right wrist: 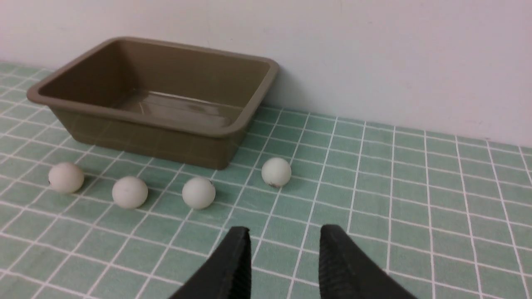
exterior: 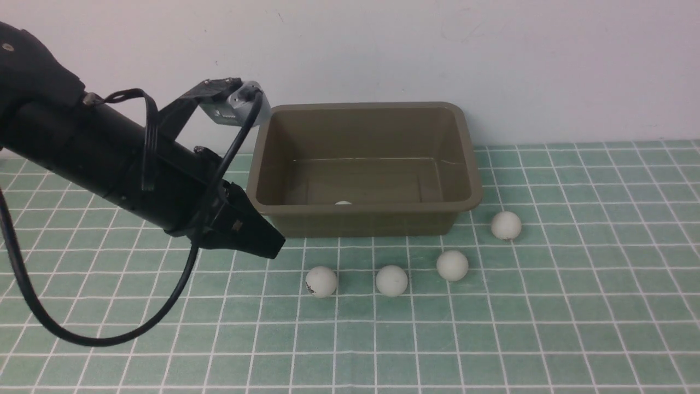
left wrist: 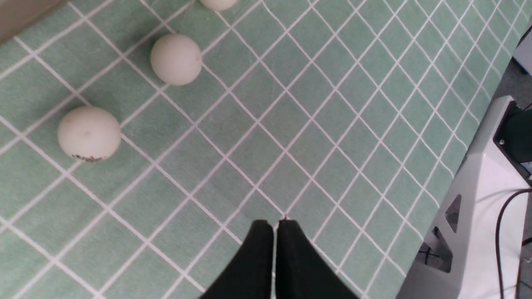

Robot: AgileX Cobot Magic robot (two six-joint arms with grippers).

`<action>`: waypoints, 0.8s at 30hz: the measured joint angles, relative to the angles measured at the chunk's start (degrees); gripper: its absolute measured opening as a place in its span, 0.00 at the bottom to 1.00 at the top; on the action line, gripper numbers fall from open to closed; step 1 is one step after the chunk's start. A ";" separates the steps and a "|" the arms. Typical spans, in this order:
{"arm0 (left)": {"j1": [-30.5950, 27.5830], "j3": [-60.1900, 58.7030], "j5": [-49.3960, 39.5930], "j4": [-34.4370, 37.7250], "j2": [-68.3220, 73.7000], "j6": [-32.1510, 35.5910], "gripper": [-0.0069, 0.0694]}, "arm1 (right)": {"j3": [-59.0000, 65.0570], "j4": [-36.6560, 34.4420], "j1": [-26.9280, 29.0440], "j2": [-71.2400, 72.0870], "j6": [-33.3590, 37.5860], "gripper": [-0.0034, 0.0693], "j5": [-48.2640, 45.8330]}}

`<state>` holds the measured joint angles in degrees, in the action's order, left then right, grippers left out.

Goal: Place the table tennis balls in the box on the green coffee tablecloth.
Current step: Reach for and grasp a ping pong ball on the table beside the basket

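The olive-brown box (exterior: pixel 363 207) stands on the green coffee tablecloth (exterior: pixel 574 306) against the wall, with one white ball (exterior: pixel 343 203) just showing inside behind its near wall. In front of it lie several table tennis balls: a marked one (exterior: pixel 321 282), two more (exterior: pixel 391 280) (exterior: pixel 452 265), and one by the box's right corner (exterior: pixel 506 225). My left gripper (exterior: pixel 276 249) hovers left of the marked ball (left wrist: pixel 89 133), shut and empty (left wrist: pixel 274 224). My right gripper (right wrist: pixel 284 234) is out of the front view; its fingers stand apart with nothing between them, short of the balls (right wrist: pixel 198 192).
A white wall rises just behind the box (right wrist: pixel 137 118). The left arm's black cable (exterior: pixel 82 334) loops low over the cloth at the front left. In the left wrist view the cloth's edge meets the white robot frame (left wrist: pixel 478 207).
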<state>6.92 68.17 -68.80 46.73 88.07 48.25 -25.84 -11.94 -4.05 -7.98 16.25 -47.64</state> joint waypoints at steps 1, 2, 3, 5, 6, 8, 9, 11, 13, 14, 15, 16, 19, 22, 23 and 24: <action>0.06 -0.82 -0.08 0.23 -0.99 -1.19 0.09 | 0.00 0.08 0.00 0.00 0.00 0.35 -0.17; 0.22 -1.83 -0.15 0.75 -1.53 -2.29 0.09 | 0.00 0.16 0.00 0.00 0.00 0.35 -0.17; 0.66 -2.49 -0.09 0.92 -1.77 -3.02 0.09 | 0.00 0.22 0.00 0.00 0.00 0.35 -0.17; 1.87 -4.40 0.20 1.12 -1.83 -4.55 0.09 | 0.00 0.22 0.00 0.00 0.00 0.35 -0.17; 3.06 -5.91 1.56 1.12 -1.75 -4.94 0.09 | 0.00 0.22 0.00 0.00 0.00 0.35 -0.17; 5.93 -8.18 6.71 1.07 -0.60 -5.44 0.09 | 0.00 0.34 0.00 0.00 0.00 0.35 -0.09; 7.35 -8.74 9.53 1.07 0.42 -5.44 0.09 | 0.00 0.34 0.00 0.00 0.00 0.35 0.04; 9.95 -8.87 14.52 0.95 2.61 -4.94 0.11 | 0.00 0.34 0.00 0.00 0.02 0.35 0.77; 11.63 -8.92 18.10 0.38 4.54 -4.19 0.13 | 0.00 0.37 0.00 0.00 0.02 0.35 1.40; 12.31 -8.94 20.23 0.18 5.44 -3.92 0.16 | 0.00 0.37 0.00 0.00 0.02 0.35 1.40; 12.58 -9.07 22.00 -0.15 5.96 -3.79 0.18 | 0.00 0.37 0.00 0.00 0.02 0.35 1.40; 12.65 -9.12 23.30 -0.35 6.28 -3.79 0.20 | 0.00 0.37 0.00 0.00 0.02 0.35 1.40; 12.65 -9.14 26.24 -0.84 6.53 -3.72 0.28 | 0.00 0.37 0.00 0.00 0.07 0.35 1.34; 12.59 -9.14 29.38 -0.84 6.83 -3.66 0.41 | 0.00 0.37 0.00 0.00 0.07 0.35 0.88; 12.59 -9.14 30.02 -0.84 6.90 -3.66 0.46 | 0.00 0.37 0.00 0.00 0.07 0.35 0.73; 12.59 -9.14 30.62 -0.60 6.90 -3.60 0.49 | 0.00 0.37 0.00 0.00 0.07 0.35 0.68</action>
<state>19.51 59.04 -38.18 46.13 94.97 44.65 -25.84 -11.58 -4.05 -7.98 16.31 -46.96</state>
